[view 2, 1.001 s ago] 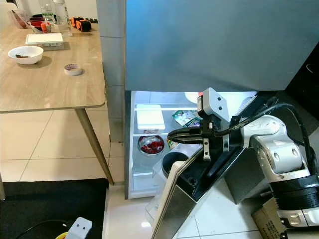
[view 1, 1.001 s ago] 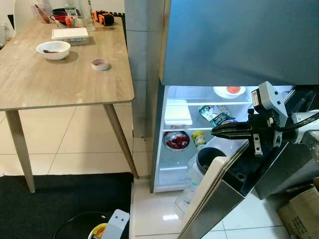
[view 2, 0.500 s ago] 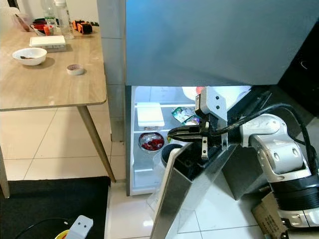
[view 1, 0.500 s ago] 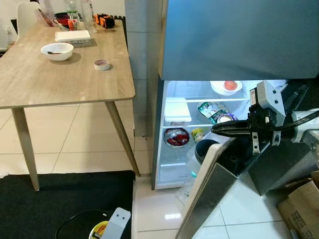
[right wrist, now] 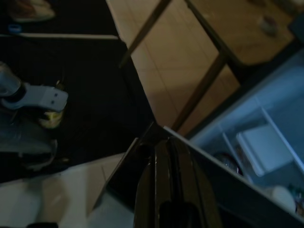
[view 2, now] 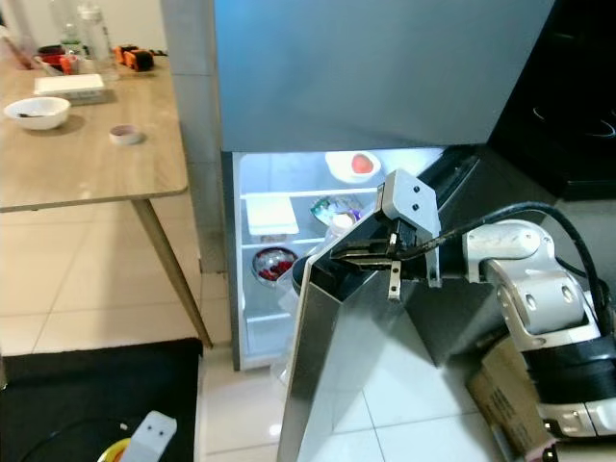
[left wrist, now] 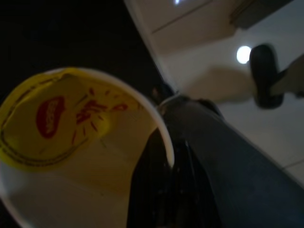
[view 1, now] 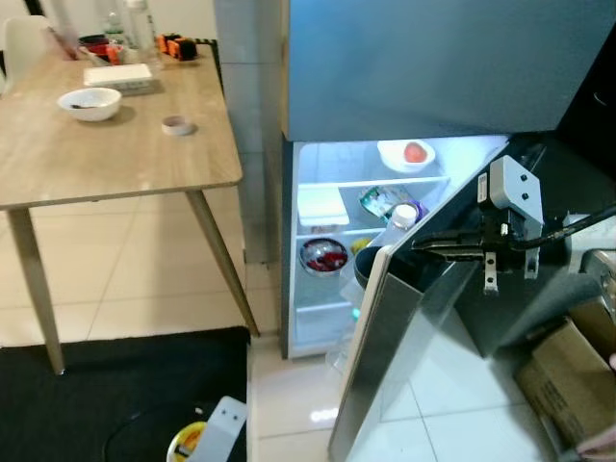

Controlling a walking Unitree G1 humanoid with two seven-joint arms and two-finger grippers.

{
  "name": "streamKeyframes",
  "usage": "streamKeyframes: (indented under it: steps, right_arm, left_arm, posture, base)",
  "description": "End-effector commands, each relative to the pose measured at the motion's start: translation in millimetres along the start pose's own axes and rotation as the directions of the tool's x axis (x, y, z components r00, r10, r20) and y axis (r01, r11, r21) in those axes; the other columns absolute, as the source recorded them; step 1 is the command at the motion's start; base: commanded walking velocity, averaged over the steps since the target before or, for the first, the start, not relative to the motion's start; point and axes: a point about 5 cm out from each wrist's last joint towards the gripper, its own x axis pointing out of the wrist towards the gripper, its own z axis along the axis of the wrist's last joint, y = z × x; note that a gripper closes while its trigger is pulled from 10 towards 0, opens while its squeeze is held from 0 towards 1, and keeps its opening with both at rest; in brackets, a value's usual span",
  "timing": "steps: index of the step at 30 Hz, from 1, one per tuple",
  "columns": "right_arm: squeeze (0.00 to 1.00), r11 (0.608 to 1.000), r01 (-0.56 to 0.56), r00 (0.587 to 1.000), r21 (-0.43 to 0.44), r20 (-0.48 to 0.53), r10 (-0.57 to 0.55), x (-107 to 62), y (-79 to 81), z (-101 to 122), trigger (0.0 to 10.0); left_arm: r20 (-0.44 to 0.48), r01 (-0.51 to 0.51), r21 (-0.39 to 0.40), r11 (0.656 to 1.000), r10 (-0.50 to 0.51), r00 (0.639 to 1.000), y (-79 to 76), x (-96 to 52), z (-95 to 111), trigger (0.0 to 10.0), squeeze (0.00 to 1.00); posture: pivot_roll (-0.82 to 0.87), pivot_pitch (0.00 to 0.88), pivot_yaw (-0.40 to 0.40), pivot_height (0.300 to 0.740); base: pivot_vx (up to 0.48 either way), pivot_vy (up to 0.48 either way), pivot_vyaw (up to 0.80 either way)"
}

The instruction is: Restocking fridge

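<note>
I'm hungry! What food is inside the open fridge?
Inside the fridge, a white bowl holding something red sits up top. Below are a white box, a green packet and a bowl of red food. The door hides the rest.

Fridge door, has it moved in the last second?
Yes. The fridge door has swung toward shut; its top edge now sits nearer the red bowl on the shelf.

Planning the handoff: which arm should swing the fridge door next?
Right. The right gripper already rests its shut fingers on the fridge door top edge; the left gripper hangs low, holding a yellow-lidded cup.
</note>
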Motion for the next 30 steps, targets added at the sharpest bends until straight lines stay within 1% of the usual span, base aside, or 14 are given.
streamKeyframes:
  steps: [1, 9, 11, 14, 15, 16, 22, 25, 27, 29, 30]
  right_arm:
    - [0.00, 1.000, 0.006, 1.000, -0.003, -0.006, -0.006, 0.6, -0.9, -1, 10.0]
    - [0.00, 1.000, 0.017, 1.000, -0.004, -0.011, -0.017, 1.6, -1.0, -3, 10.0]
    - [0.00, 0.999, 0.040, 0.999, -0.017, 0.010, -0.040, 4.4, -3.5, 0, 10.0]
    - [0.00, 0.995, 0.090, 0.992, -0.040, 0.092, -0.087, 9.8, -11.5, 15, 10.0]
    - [0.00, 0.995, 0.090, 0.992, -0.040, 0.092, -0.087, 9.8, -11.5, 15, 10.0]
    - [0.00, 0.991, 0.121, 0.985, -0.049, 0.130, -0.114, 14.0, -16.9, 24, 10.0]
    - [0.00, 0.978, 0.197, 0.967, -0.068, 0.180, -0.182, 24.9, -29.7, 38, 10.0]
    - [0.00, 0.974, 0.220, 0.959, -0.063, 0.195, -0.204, 29.9, -33.2, 42, 10.0]
    - [0.00, 0.972, 0.229, 0.956, -0.056, 0.201, -0.214, 35.5, -35.4, 44, 10.0]
    - [0.00, 0.972, 0.221, 0.964, -0.076, 0.166, -0.207, 47.6, -36.3, 42, 10.0]
    - [0.00, 0.972, 0.221, 0.964, -0.076, 0.166, -0.207, 47.6, -36.3, 42, 10.0]
  left_arm:
    - [-0.100, 0.028, 0.000, 1.000, -0.028, 0.995, -7.6, -1.7, -26, 10.0, 0.00]
    - [-0.100, 0.028, -0.003, 1.000, -0.028, 0.995, -8.1, -1.8, -26, 10.0, 0.00]
    - [-0.099, 0.025, -0.010, 1.000, -0.026, 0.995, -8.3, -1.8, -26, 10.0, 0.00]
    - [-0.098, 0.028, -0.010, 1.000, -0.029, 0.995, -8.7, -1.7, -26, 10.0, 0.00]
    - [-0.098, 0.028, -0.010, 1.000, -0.029, 0.995, -8.7, -1.7, -26, 10.0, 0.00]
    - [-0.098, 0.030, -0.007, 1.000, -0.031, 0.995, -8.9, -1.7, -26, 10.0, 0.00]
    - [-0.096, 0.034, -0.002, 0.999, -0.034, 0.995, -9.2, -1.5, -25, 10.0, 0.00]
    - [-0.096, 0.034, 0.000, 0.999, -0.034, 0.995, -9.0, -1.4, -25, 10.0, 0.00]
    - [-0.095, 0.034, -0.001, 0.999, -0.034, 0.995, -8.7, -1.4, -24, 10.0, 0.00]
    - [-0.094, 0.035, 0.000, 0.999, -0.035, 0.995, -8.7, -1.3, -24, 10.0, 0.00]
    - [-0.094, 0.035, 0.000, 0.999, -0.035, 0.995, -8.7, -1.3, -24, 10.0, 0.00]
  posture:
    - [-0.04, 0.000, -0.086, 0.740]
    - [-0.05, 0.000, -0.088, 0.740]
    - [-0.05, 0.000, -0.090, 0.740]
    - [-0.05, 0.000, -0.091, 0.740]
    - [-0.05, 0.000, -0.091, 0.740]
    - [-0.05, 0.000, -0.093, 0.740]
    - [-0.05, 0.000, -0.095, 0.740]
    - [-0.05, 0.000, -0.095, 0.740]
    - [-0.05, 0.000, -0.094, 0.740]
    - [-0.05, 0.000, -0.094, 0.740]
    - [-0.05, 0.000, -0.094, 0.740]
  base:
    - [-0.322, 0.000, 0.00]
    - [-0.313, 0.000, 0.00]
    - [0.000, 0.000, 0.00]
    - [0.000, 0.000, 0.00]
    - [0.000, 0.000, 0.00]
    - [0.000, 0.000, 0.00]
    - [0.000, 0.000, 0.00]
    - [0.000, 0.000, 0.00]
    - [0.000, 0.000, 0.00]
    - [0.000, 0.000, 0.00]
    - [0.000, 0.000, 0.00]
